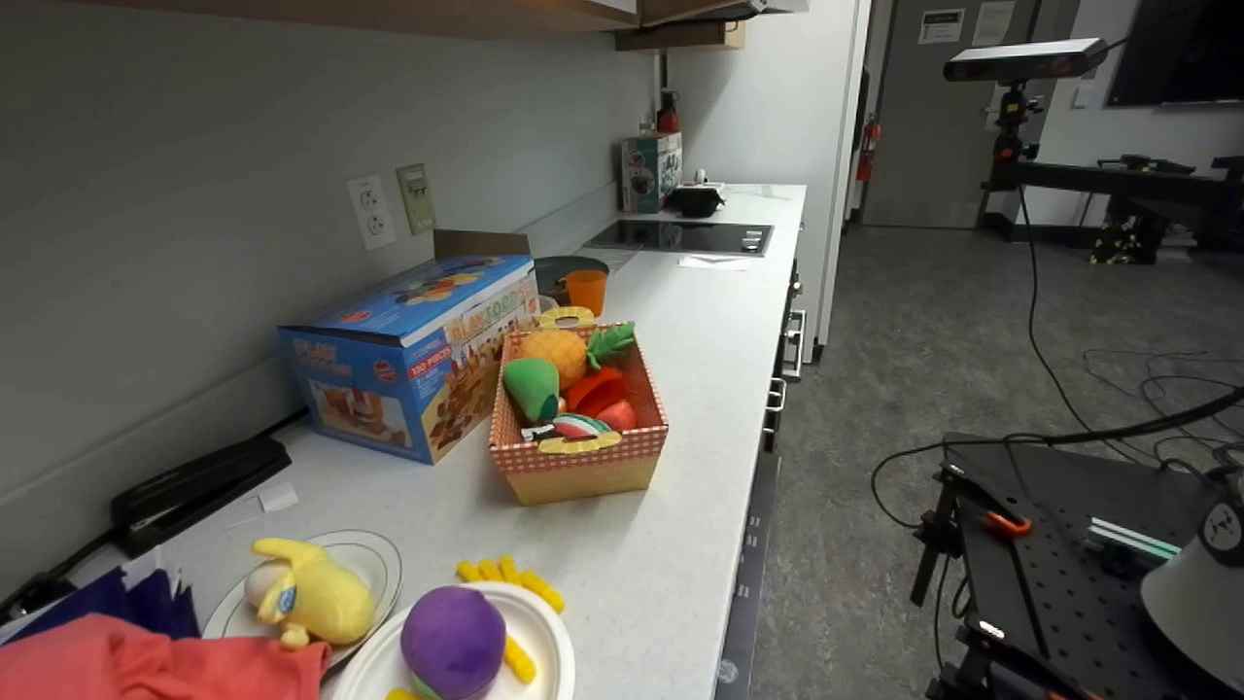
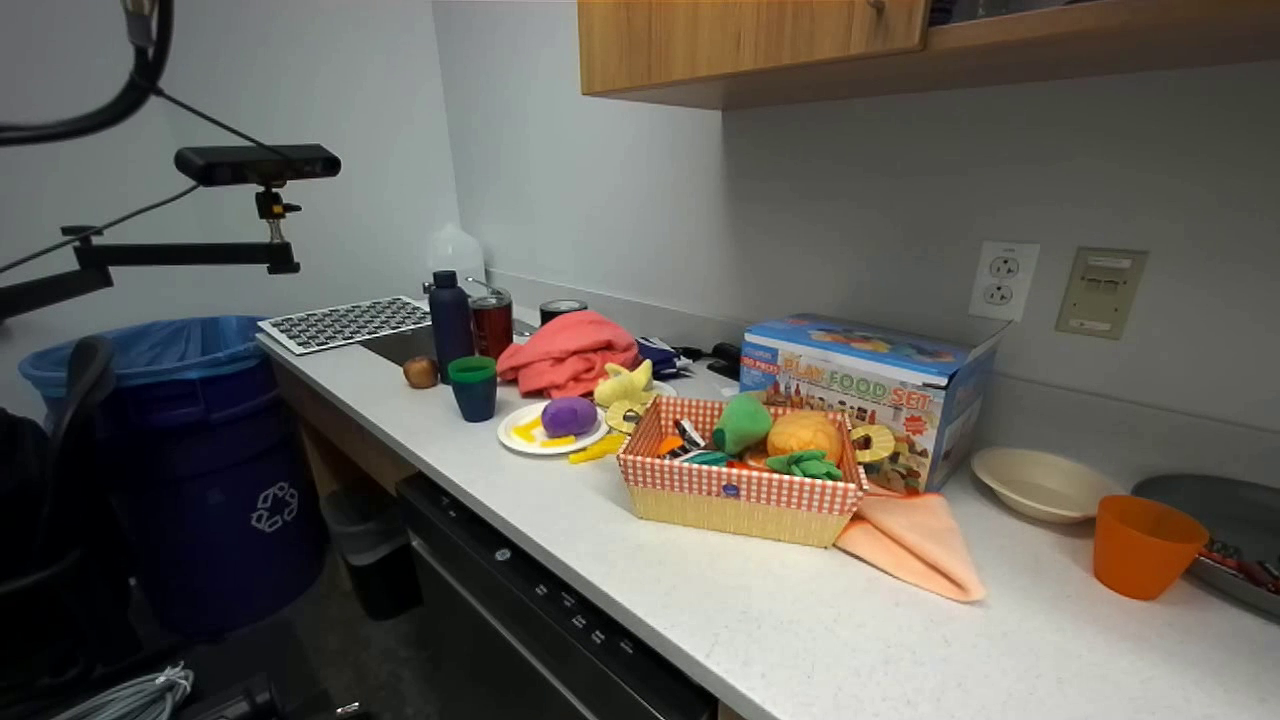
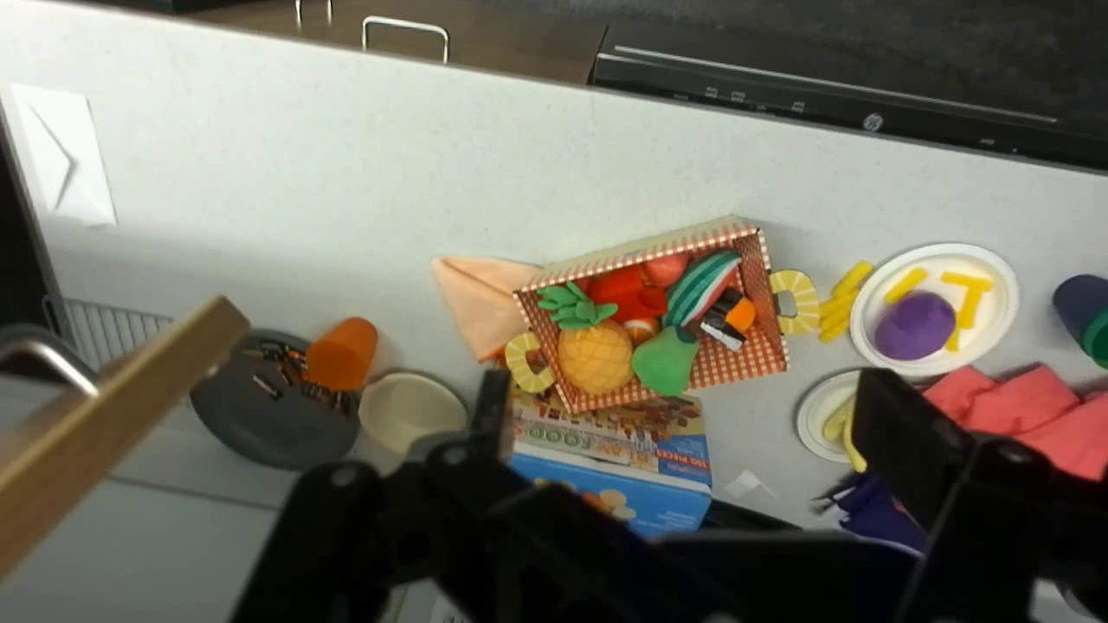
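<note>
In the wrist view my gripper (image 3: 684, 381) stands wide open high over the counter, with nothing between its fingers. Below it is a red-checked basket (image 2: 740, 507) full of plush food. Inside lie an orange pineapple (image 3: 595, 357) with green leaves, a green pear (image 3: 666, 359), a watermelon slice (image 3: 705, 287) and red pieces. The blue play food box (image 1: 369, 389) is beside the basket, partly hidden by the gripper in the wrist view. A white plate (image 2: 510, 440) carries a purple plush (image 2: 569, 416) and yellow sticks. Neither exterior view shows the gripper.
A yellow plush (image 1: 326, 593) rests on a smaller plate, near a coral cloth (image 2: 570, 355). An orange cup (image 2: 1145, 550), a beige bowl (image 2: 1045, 485) and a dark pan (image 3: 268, 424) stand past the basket. A wooden cabinet (image 2: 750, 45) overhangs the counter.
</note>
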